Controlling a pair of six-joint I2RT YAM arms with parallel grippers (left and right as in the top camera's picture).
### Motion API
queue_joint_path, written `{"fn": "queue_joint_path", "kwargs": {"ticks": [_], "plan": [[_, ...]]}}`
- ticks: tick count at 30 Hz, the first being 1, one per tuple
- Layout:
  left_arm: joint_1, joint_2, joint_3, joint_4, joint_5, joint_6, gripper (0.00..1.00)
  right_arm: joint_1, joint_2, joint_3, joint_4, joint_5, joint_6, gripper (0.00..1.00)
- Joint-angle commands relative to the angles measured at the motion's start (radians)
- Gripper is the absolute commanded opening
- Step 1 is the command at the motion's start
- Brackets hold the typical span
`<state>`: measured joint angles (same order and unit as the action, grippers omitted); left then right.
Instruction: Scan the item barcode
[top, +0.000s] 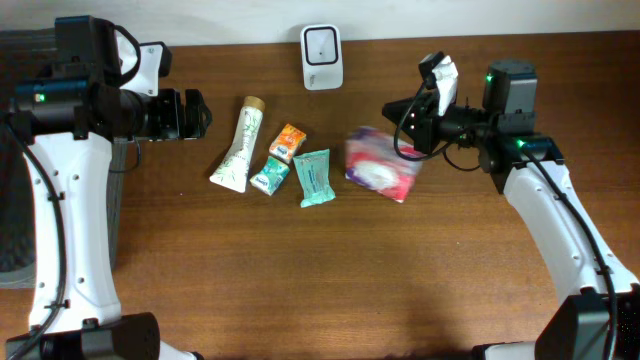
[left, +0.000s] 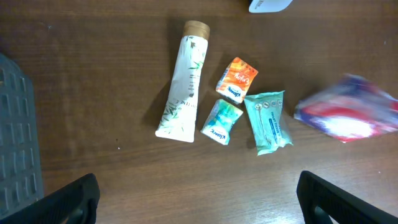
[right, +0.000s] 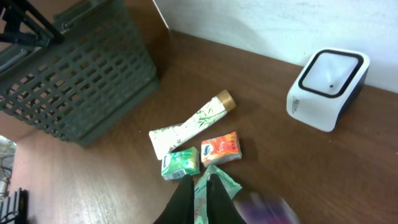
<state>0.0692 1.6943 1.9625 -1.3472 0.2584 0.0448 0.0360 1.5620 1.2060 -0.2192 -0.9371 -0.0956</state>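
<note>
A white barcode scanner stands at the table's back edge, also seen in the right wrist view. A purple-and-pink pack lies blurred on the table just below my right gripper, apart from it. It also shows blurred in both wrist views. My right gripper is shut with nothing held; a teal wipes packet lies on the table to its left. At the far left my left gripper hangs wide open and empty.
A white tube, an orange pack, a small green pack and the teal wipes packet lie grouped left of centre. A dark grey basket stands on the table's left end.
</note>
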Motion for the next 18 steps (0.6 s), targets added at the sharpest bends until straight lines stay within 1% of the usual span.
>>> {"fn": "queue_joint_path", "kwargs": {"ticks": [1, 2, 5, 6, 8, 9, 10, 11, 12, 15, 16, 18], "plan": [[-0.001, 0.001, 0.003, -0.001, 0.011, 0.001, 0.99, -0.004, -0.019, 0.013, -0.066, 0.128, 0.08, 0.04], [-0.001, 0.001, 0.003, -0.001, 0.011, 0.001, 0.99, -0.004, -0.018, 0.013, -0.12, 0.253, 0.117, 0.04], [-0.001, 0.001, 0.003, -0.001, 0.011, 0.001, 0.99, -0.004, -0.018, 0.013, -0.2, 0.441, 0.168, 0.04], [-0.001, 0.001, 0.003, -0.001, 0.011, 0.001, 0.99, -0.004, -0.018, 0.013, -0.222, 0.476, 0.168, 0.1], [-0.001, 0.001, 0.003, -0.001, 0.011, 0.001, 0.99, -0.004, -0.018, 0.013, -0.258, 0.537, 0.183, 0.14], [-0.001, 0.001, 0.003, -0.001, 0.011, 0.001, 0.99, -0.006, -0.018, 0.013, -0.272, 0.592, 0.242, 0.15], [-0.001, 0.001, 0.003, -0.001, 0.011, 0.001, 0.99, -0.015, -0.018, 0.013, -0.29, 0.658, 0.336, 0.17], [-0.001, 0.001, 0.003, -0.001, 0.011, 0.001, 0.99, -0.033, -0.018, 0.013, -0.307, 0.686, 0.405, 0.29], [-0.001, 0.001, 0.003, -0.001, 0.011, 0.001, 0.99, -0.05, -0.018, 0.013, -0.315, 0.687, 0.438, 0.34], [-0.001, 0.001, 0.003, -0.001, 0.011, 0.001, 0.99, -0.09, -0.014, 0.006, -0.325, 0.684, 0.456, 0.66], [-0.001, 0.001, 0.003, -0.001, 0.011, 0.001, 0.99, -0.09, -0.005, 0.003, -0.325, 0.686, 0.456, 0.7], [-0.001, 0.001, 0.003, -0.001, 0.011, 0.001, 0.99, -0.09, 0.024, -0.007, -0.325, 0.684, 0.457, 0.72]]}}
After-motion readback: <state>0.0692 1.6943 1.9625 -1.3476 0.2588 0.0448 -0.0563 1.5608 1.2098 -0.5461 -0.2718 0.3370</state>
